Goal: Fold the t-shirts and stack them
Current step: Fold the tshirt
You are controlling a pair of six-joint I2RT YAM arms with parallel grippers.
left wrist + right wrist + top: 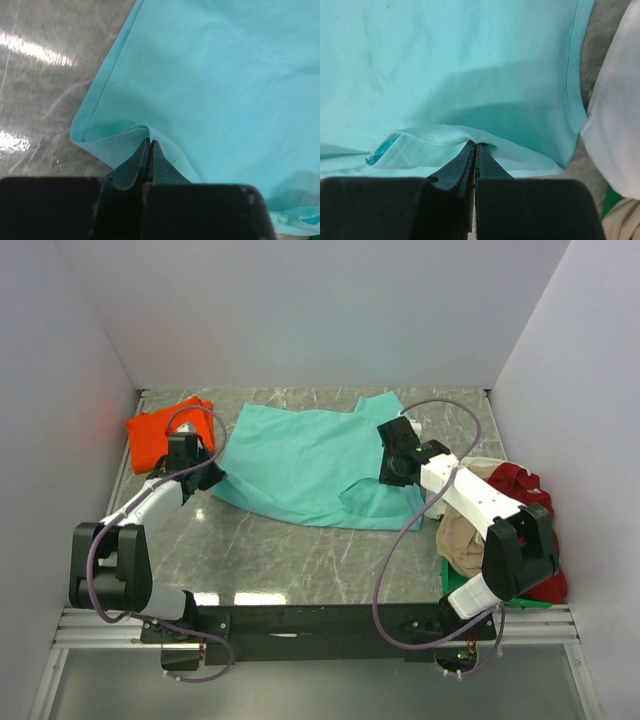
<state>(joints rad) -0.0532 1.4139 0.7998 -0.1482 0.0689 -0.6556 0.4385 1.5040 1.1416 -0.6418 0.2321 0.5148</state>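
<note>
— So, how does the teal t-shirt (pixel 290 450) look?
— Spread on the table (pixel 300 560), rumpled. My left gripper (pixel 149 142) pinches its near-left corner; my right gripper (pixel 474 145) pinches the right hem.

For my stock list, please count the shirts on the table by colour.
Teal shirt: 1
Orange shirt: 1
Dark red shirt: 1
Beige shirt: 1
White shirt: 1
Total: 5

left arm: stretched forward | left pincer (pixel 149 143): clamped closed | right arm: angled inward | right pincer (pixel 475 146): clamped closed
</note>
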